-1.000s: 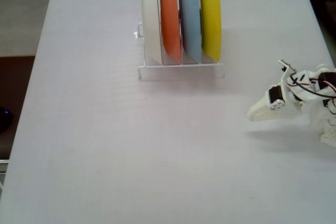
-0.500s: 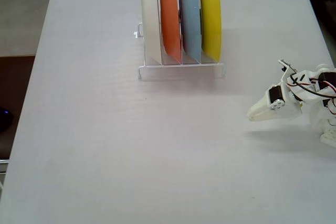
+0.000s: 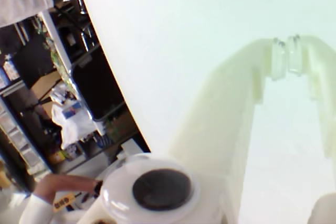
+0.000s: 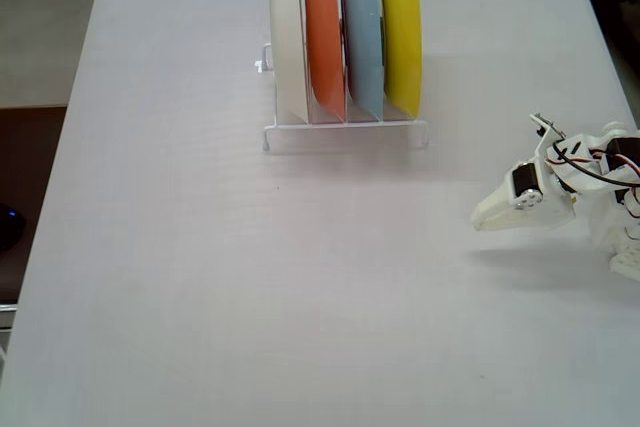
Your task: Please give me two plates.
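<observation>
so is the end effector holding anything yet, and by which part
Nothing. The end effector is shut on itself over bare table; the plates sit in the rack.

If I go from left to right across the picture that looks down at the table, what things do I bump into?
In the fixed view: cream-white plate → orange plate → light blue plate → yellow plate, all standing on edge in the white rack → then, lower down at the right, the gripper.

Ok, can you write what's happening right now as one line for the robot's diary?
gripper: shut, empty, low over table at right | yellow plate, blue plate: upright in rack, untouched | task: not started
</observation>
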